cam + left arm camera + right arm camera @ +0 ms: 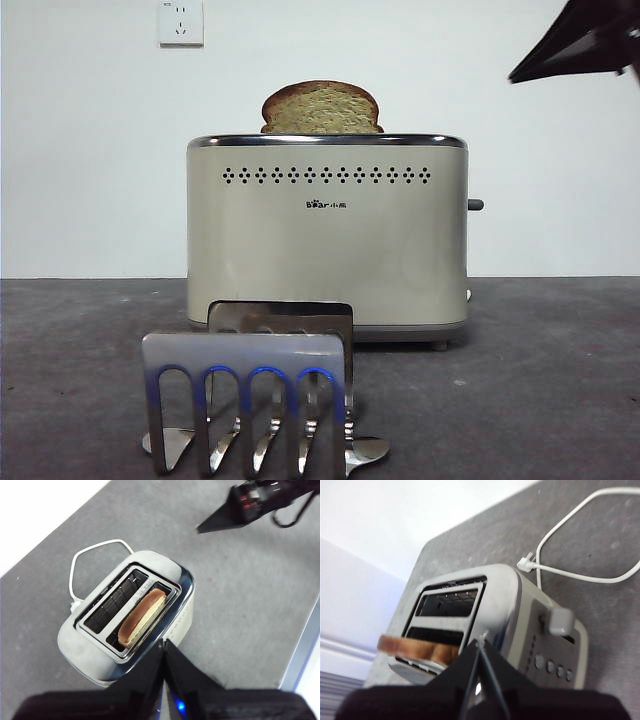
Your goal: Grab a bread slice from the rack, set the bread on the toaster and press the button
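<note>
Bread sits in the toaster; pressing remains. Right claw, jaws together, must descend onto the button.

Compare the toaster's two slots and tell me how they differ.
The toaster has two slots. The slot nearer its vent-hole side holds the slice of bread, standing on edge with its domed top above the chrome rim; the other slot holds nothing, its wire guides bare. Both are long, parallel and open upward.
</note>
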{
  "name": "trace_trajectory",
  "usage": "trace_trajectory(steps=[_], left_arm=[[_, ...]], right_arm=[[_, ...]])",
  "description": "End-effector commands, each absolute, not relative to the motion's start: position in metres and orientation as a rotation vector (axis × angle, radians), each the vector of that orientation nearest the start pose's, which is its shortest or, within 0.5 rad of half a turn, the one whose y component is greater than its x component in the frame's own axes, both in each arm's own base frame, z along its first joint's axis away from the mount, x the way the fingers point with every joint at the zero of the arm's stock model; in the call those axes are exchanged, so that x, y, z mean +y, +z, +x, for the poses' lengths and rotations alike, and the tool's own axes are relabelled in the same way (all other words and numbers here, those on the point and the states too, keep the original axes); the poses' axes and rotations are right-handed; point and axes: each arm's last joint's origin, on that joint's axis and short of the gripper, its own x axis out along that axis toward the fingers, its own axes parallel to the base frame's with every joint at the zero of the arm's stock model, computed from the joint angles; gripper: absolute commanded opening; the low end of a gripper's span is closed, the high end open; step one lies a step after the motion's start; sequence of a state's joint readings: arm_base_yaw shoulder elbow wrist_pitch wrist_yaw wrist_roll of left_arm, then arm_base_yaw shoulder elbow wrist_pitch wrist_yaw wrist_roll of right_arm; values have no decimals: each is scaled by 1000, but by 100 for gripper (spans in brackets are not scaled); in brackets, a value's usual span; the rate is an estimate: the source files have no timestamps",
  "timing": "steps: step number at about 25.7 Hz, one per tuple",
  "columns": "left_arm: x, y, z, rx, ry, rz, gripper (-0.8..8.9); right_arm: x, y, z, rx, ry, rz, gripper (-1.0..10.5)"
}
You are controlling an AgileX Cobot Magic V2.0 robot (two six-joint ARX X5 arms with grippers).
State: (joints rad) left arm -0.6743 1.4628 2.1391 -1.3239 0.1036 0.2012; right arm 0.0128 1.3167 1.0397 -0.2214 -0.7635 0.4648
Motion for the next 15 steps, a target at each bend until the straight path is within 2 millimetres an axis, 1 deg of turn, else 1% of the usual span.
trace_trajectory(steps=[1, 6, 9, 12, 15], left_arm=[[-138, 510, 168, 580, -789, 293, -9], [-130, 515, 159, 581, -766, 212, -9], [-124, 520, 151, 567, -761, 186, -9], [-118, 524, 143, 549, -758, 163, -9], [-113, 526, 136, 536, -759, 146, -9]], right_arm=[[25, 307, 308, 727, 646, 665, -8], [26, 298, 342, 829, 653, 712, -8], [26, 288, 357, 887, 634, 733, -8], [26, 277, 368, 921, 623, 741, -8], [26, 263, 374, 957, 610, 755, -8]])
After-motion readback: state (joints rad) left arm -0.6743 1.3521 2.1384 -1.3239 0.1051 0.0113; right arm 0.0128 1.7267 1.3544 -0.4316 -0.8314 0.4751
